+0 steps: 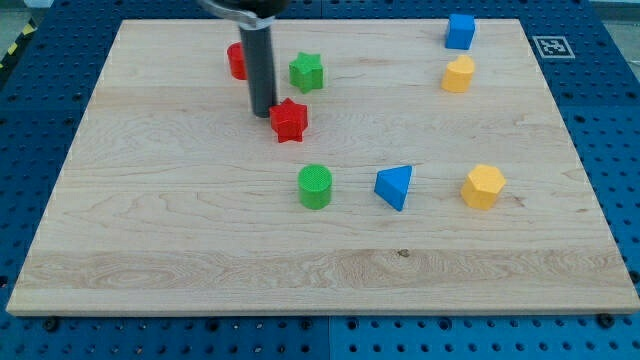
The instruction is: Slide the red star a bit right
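The red star [290, 120] lies on the wooden board [200, 220], left of centre in the upper half. My tip [264, 113] stands just left of the star, touching or nearly touching its left side. The dark rod rises from there to the view's top. A second red block [236, 61], partly hidden behind the rod, sits up and to the left of the star. A green star [307, 72] lies just above and right of the red star.
A green cylinder [315, 186] sits below the red star. A blue triangular block [394, 186] and a yellow hexagonal block [483, 186] lie to its right. A blue cube [460, 31] and a yellow block [458, 74] are at the view's top right.
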`<state>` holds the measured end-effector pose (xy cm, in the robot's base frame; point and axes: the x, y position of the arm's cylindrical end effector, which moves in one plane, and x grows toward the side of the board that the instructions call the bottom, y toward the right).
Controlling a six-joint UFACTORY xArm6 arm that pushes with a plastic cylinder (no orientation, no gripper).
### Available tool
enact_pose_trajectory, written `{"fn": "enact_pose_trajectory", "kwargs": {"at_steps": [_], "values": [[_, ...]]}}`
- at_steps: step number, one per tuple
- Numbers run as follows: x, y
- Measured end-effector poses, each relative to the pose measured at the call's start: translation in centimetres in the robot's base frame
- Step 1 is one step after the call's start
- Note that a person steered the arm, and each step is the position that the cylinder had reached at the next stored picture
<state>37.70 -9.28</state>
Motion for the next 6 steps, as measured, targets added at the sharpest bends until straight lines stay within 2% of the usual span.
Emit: {"fn": "enact_pose_trajectory", "kwargs": {"at_steps": [1, 4, 5, 6], "values": [[2.4, -2.6], [2.9, 4.4], [3.2, 4.2], [3.4, -1.3]]}}
